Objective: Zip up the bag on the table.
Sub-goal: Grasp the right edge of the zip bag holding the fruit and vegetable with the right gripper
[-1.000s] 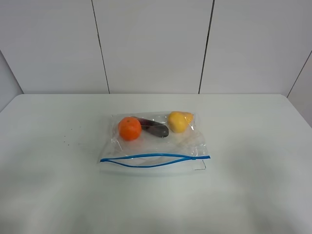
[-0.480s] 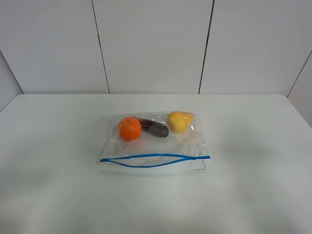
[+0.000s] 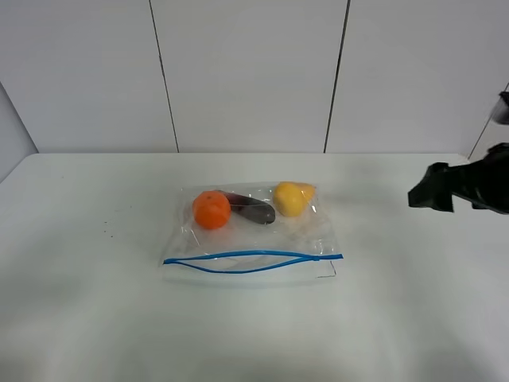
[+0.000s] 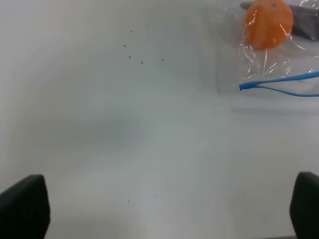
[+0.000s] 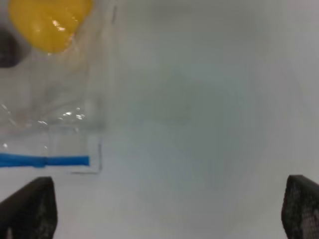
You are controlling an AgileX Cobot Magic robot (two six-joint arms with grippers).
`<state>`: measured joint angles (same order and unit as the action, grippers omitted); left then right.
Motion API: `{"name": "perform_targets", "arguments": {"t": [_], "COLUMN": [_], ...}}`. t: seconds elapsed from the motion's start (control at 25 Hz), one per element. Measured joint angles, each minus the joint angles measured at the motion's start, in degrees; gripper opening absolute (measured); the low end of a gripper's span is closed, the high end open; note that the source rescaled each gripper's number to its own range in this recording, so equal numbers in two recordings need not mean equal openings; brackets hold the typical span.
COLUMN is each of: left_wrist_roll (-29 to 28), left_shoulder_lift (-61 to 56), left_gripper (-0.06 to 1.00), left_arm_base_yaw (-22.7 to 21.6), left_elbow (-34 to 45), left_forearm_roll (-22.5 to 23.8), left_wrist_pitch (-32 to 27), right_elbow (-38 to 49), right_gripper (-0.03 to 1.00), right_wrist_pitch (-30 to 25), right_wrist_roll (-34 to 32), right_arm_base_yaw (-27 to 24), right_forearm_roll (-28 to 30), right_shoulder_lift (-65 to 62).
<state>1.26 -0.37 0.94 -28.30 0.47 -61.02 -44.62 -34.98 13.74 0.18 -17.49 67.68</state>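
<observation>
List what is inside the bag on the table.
Through the clear bag: an orange fruit, a dark purple fruit and a yellow fruit. The purple fruit's end beside the orange fruit is hidden behind it.

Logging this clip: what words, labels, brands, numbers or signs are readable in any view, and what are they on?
None: no text can be read in any view.
The bag is clear and unprinted, with only a plain blue zip strip.
The table bears only tiny dark specks, not writing.
The wall panels are blank.

Clear zip bag (image 3: 254, 239) flat on white table (image 3: 87, 318)
</observation>
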Motion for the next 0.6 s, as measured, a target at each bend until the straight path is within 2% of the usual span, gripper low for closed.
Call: {"name": "perform_targets", "arguments": {"t": [0.16,0.28,0.44,0.6], "left_wrist_roll": [0.0,0.0,-0.05,-0.04], "left_shoulder_lift": [0.0,0.0,0.0,0.0], "left_gripper": [1.0,1.0,1.0,1.0], "left_arm_base_yaw": [0.0,0.0,0.0,0.0], "left_elbow": [0.0,0.0,0.0,0.0], "left_forearm_roll": [0.0,0.0,0.0,0.0], "left_wrist_pitch": [0.0,0.0,0.0,0.0], "right_elbow": [-5.65,-8.0,-10.0,-13.01], "right_gripper": [1.0,1.0,1.0,1.0], "right_wrist_pitch": [0.09,-1.93,-10.65,-21.68], "right_wrist_roll": [10.93,21.9,37.82,49.84], "right_arm_base_yaw": [-1.27,-5.16,-11.29,-14.01], "right_forearm_roll": [-11.48,-24.83,-40.09,-49.29], "right_shoulder_lift": [12.63,21.71,31.92,41.49]}}
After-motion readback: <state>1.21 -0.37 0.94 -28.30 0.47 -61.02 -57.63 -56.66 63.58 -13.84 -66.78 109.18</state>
